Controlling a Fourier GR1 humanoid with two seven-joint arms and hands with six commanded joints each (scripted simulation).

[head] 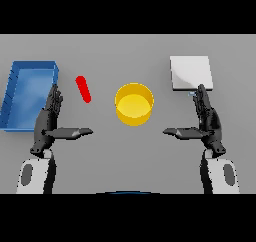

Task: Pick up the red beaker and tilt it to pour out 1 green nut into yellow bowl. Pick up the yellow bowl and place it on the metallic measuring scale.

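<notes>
both hands sit low in the frame, fingers straight and thumbs out, holding nothing: left hand [49,120] at lower left, right hand [206,120] at lower right. red beaker [83,89] lies upper left of centre, just beside the blue tray [15,93]. yellow bowl [133,103] is at centre; metallic scale [191,72] upper right. reach with your left hand, wrap the beaker's middle, and lift before you tilt toward the bowl.
</notes>
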